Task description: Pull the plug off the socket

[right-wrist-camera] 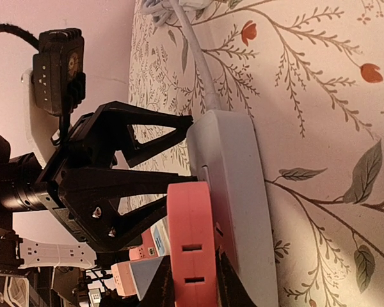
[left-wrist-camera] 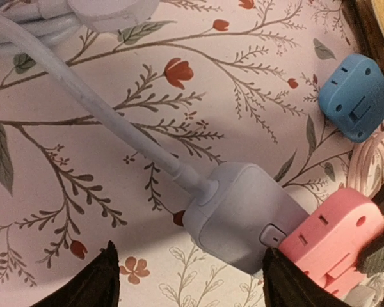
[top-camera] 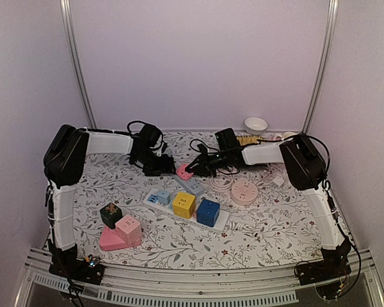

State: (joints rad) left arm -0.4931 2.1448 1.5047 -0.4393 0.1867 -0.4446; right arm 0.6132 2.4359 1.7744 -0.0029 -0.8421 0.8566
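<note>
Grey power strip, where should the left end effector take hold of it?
Grip the power strip by its bare cord end, across its flat long sides, from above: those sides are parallel, and the pink plug sits on the next section.

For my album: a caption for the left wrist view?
Left tool straddles a grey plastic power strip holding a pink cube plug, floral cloth beneath.
</note>
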